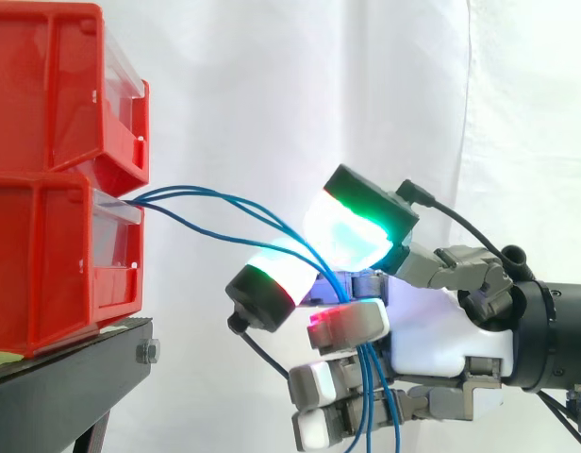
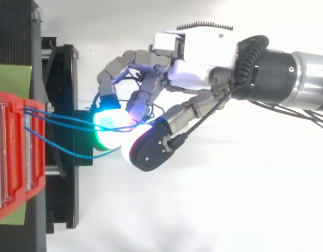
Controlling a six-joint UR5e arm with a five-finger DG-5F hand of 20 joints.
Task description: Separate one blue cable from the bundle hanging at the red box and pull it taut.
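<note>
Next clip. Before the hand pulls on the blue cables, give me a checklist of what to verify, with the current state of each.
1. Grasp: ok. The hand has its fingers curled round the blue cables.
2. One cable singled out: not ok. Several strands run through the fingers together.
3. Tension: not ok. The cables sag in a curve between the red bins and the hand.
4. Anchoring at the bins: cannot tell. The strands vanish where the two bins meet.
5. Clearance: ok. The hand is apart from the bins and the black stand.
</note>
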